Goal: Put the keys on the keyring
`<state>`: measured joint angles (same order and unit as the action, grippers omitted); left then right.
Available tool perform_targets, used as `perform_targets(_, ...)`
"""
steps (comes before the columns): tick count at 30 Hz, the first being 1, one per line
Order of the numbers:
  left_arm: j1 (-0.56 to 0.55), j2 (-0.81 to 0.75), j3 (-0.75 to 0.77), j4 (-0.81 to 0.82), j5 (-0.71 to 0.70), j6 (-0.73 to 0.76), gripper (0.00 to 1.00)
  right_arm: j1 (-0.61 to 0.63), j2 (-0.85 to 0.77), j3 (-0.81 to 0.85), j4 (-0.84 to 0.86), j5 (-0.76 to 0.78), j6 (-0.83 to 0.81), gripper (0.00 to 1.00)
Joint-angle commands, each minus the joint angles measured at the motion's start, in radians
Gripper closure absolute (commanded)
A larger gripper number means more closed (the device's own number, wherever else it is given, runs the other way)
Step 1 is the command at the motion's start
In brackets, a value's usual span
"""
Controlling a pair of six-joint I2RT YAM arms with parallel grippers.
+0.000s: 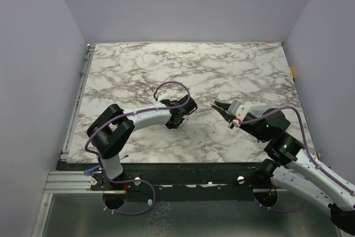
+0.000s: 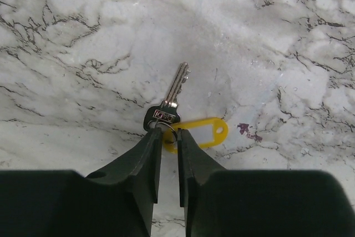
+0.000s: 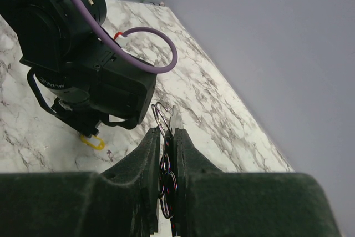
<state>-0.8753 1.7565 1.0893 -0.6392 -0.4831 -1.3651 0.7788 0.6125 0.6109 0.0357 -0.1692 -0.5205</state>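
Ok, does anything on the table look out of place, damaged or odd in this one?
Only a small purplish mark on the marble table, just past the yellow tag lying by the key; it differs from the grey veining. Stain or chip, I cannot tell. Nothing else stands out.

The key (image 2: 171,95) and tag (image 2: 204,132) lie together on the table (image 1: 222,70) at the left gripper (image 2: 170,132); the keyring (image 3: 160,115) sits between the right gripper's (image 3: 166,132) fingers.
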Motion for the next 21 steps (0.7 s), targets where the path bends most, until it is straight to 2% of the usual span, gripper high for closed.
perform_targets(1,-0.013,0.006,0.005,-0.002,0.001,-0.002,0.78,0.007,-0.01,-0.005,0.041,0.006,-0.001,0.99)
perform_targets(12,-0.023,-0.025,-0.035,-0.006,-0.014,-0.009,1.0,0.008,-0.001,0.002,0.033,0.0,-0.003,0.99)
perform_targets(16,-0.026,-0.043,-0.039,-0.008,-0.024,0.005,1.0,0.008,0.001,0.007,0.026,-0.002,-0.004,0.99)
perform_targets(21,-0.028,-0.064,-0.022,-0.008,-0.032,0.097,1.0,0.015,0.004,0.007,0.023,0.002,-0.007,0.99)
